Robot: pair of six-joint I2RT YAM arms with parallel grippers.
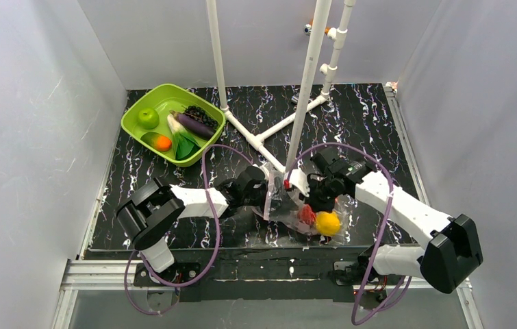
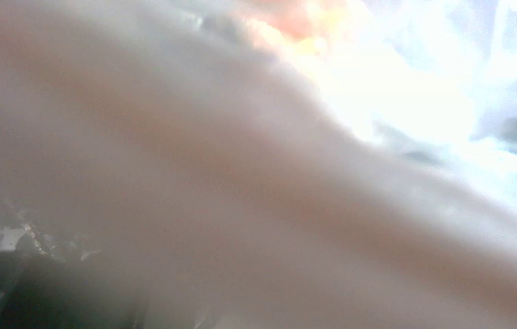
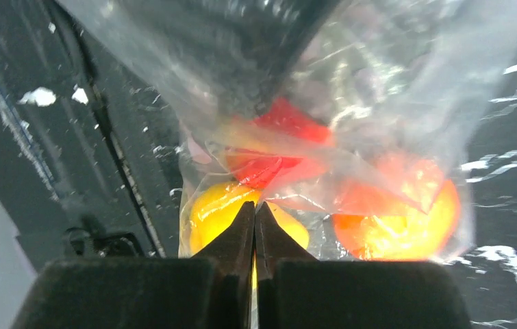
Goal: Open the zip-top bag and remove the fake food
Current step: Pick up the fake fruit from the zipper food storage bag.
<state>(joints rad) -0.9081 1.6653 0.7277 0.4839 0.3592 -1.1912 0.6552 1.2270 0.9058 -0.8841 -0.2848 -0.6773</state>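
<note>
The right claw (image 3: 254,214) is closed, perhaps pinching the bag (image 3: 392,82) to spread it. Whether the left claw (image 1: 266,197) grips anything, I cannot tell.

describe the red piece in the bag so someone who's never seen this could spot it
Look at the near middle of the black marbled table, where a clear zip-top bag lies between the two arms. Inside it, next to a yellow lemon and an orange, is the small red piece: the only red thing there, angular rather than round.

Top view is bright and sharp. Left wrist view is wholly blurred. Glare streaks the zip-top bag (image 3: 392,75).
</note>
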